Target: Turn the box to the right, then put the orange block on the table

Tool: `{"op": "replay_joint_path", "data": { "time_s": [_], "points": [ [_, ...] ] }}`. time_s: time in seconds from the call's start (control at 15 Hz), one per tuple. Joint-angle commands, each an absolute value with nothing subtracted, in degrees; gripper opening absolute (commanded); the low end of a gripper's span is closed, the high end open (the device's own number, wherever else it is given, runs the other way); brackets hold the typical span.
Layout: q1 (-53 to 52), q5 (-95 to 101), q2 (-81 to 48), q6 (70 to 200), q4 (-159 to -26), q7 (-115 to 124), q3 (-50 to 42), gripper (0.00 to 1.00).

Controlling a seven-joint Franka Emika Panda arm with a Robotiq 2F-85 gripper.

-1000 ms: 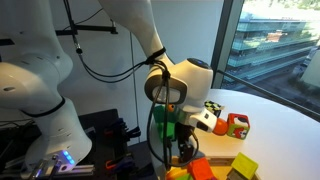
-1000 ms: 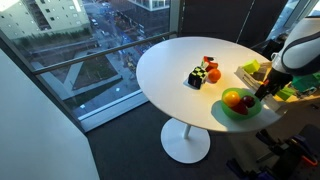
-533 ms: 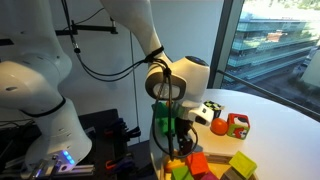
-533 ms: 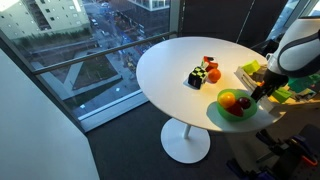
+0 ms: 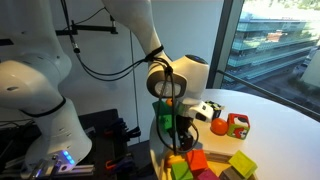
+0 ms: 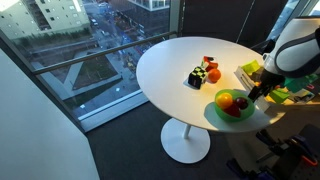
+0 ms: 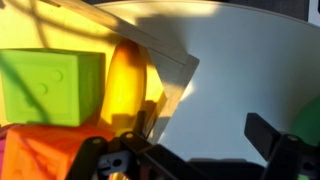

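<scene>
The box is a wide low toy box of coloured pieces at the table's near edge; it also shows in an exterior view. In the wrist view its pale yellow tray corner holds a green block, a yellow piece and the orange block. The orange block also shows in an exterior view. My gripper is open and empty. One finger is by the box's corner and the other is over the white table. The gripper shows in both exterior views.
A green bowl of fruit sits at the table edge beside the gripper. A black-and-white cube, an orange ball and a red cube with green marks stand mid-table. They also show in an exterior view.
The gripper has shifted along the box's corner. More of the box's coloured pieces now show. The green bowl has slid slightly toward the table's middle.
</scene>
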State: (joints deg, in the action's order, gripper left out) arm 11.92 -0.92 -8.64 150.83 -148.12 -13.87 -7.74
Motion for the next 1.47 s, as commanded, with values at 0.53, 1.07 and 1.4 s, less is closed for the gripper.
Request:
{"op": "replay_joint_path", "data": {
  "time_s": [0.53, 1.07, 1.4],
  "points": [
    [11.03, -4.46, -12.09, 150.01, -141.60, -11.52, -6.52, 1.00],
    [10.24, -4.28, -14.34, 150.15, -139.04, -8.62, -5.74, 1.00],
    [9.46, -4.35, -15.88, 149.77, -136.77, -6.42, -5.48, 1.00]
  ]
}}
